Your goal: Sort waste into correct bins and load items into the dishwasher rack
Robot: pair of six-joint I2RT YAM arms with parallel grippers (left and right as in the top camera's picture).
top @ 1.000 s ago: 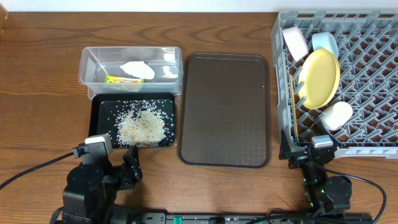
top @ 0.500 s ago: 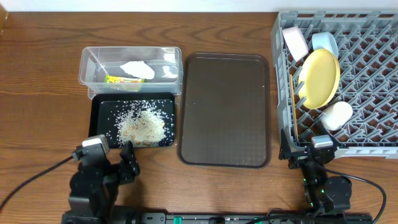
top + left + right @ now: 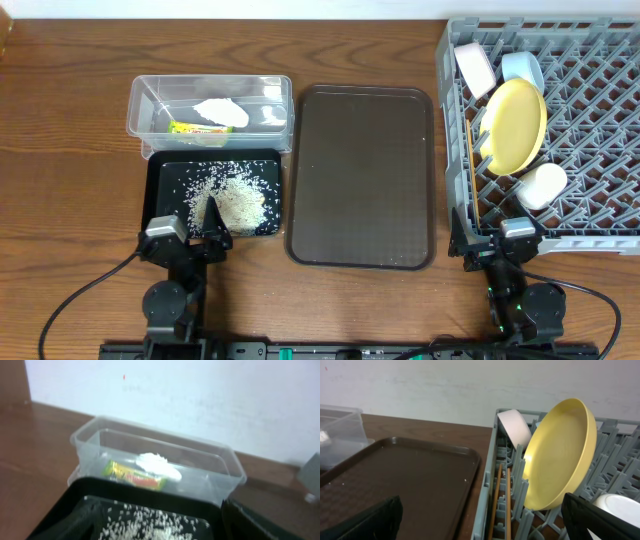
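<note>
The clear tub (image 3: 210, 110) holds the green-and-orange wrapper (image 3: 195, 128) and white tissue (image 3: 220, 111); both also show in the left wrist view (image 3: 137, 476). The black tray-bin (image 3: 160, 180) holds loose rice (image 3: 228, 200). The grey rack (image 3: 600, 120) holds the yellow plate (image 3: 515, 125), white bowl (image 3: 475, 65), light-blue bowl (image 3: 523, 68), white cup (image 3: 542, 185) and chopsticks (image 3: 470, 160). My left gripper (image 3: 195, 240) is open and empty at the black bin's near edge (image 3: 155, 532). My right gripper (image 3: 505, 250) is open and empty at the rack's near-left corner (image 3: 485, 520).
The flat brown serving tray (image 3: 362, 175) lies between the bins and the rack, bare. Wooden tabletop (image 3: 60, 150) extends to the left of the bins. A white wall stands behind the table.
My left arm has moved forward from the table's near edge and folded low, its gripper now pointing at the black bin's near edge. The right arm has not moved.
</note>
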